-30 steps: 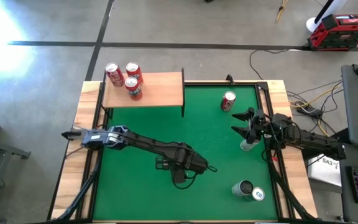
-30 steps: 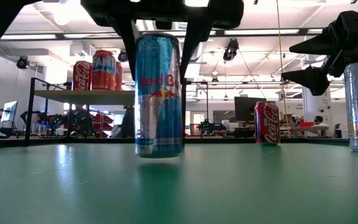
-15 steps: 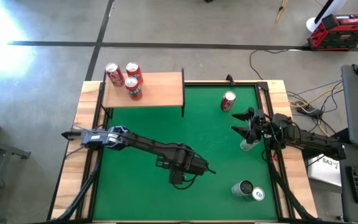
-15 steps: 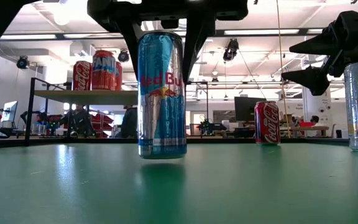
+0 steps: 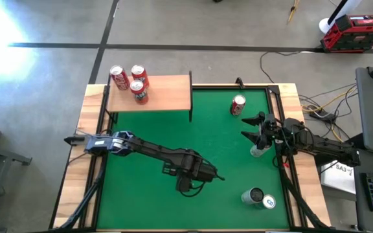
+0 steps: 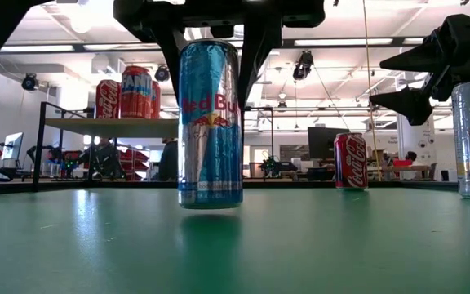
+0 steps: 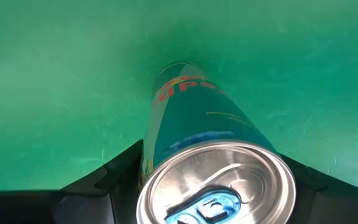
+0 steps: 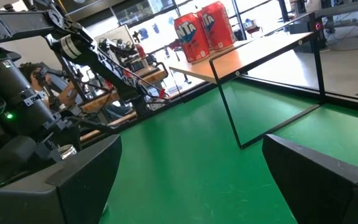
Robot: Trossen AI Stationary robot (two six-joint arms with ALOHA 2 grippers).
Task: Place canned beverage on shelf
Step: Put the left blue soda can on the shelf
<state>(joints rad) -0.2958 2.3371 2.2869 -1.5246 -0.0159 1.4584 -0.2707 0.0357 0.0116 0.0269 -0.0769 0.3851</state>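
A blue-and-silver Red Bull can stands upright in my left gripper, just above the green mat near the table's middle. In the high view the left gripper hides the can. The can's top shows in the left wrist view. The light-wood shelf stands on black legs at the far left, with three red cans at its left end. My right gripper is open and empty near the right edge, above a silver can. My left gripper pinches the can's upper side wall between its two fingers, just below the top rim. The fingers come from above, pointing down, one on each side. The can hangs upright, its bottom a little clear of the mat.
A red Coca-Cola can stands on the mat at the far right. Two more cans sit at the near right corner. The shelf's right half is bare wood. The shelf also shows in the right wrist view.
My left gripper has drifted a little toward the table's near edge with the Red Bull can, which stays upright and just off the mat.
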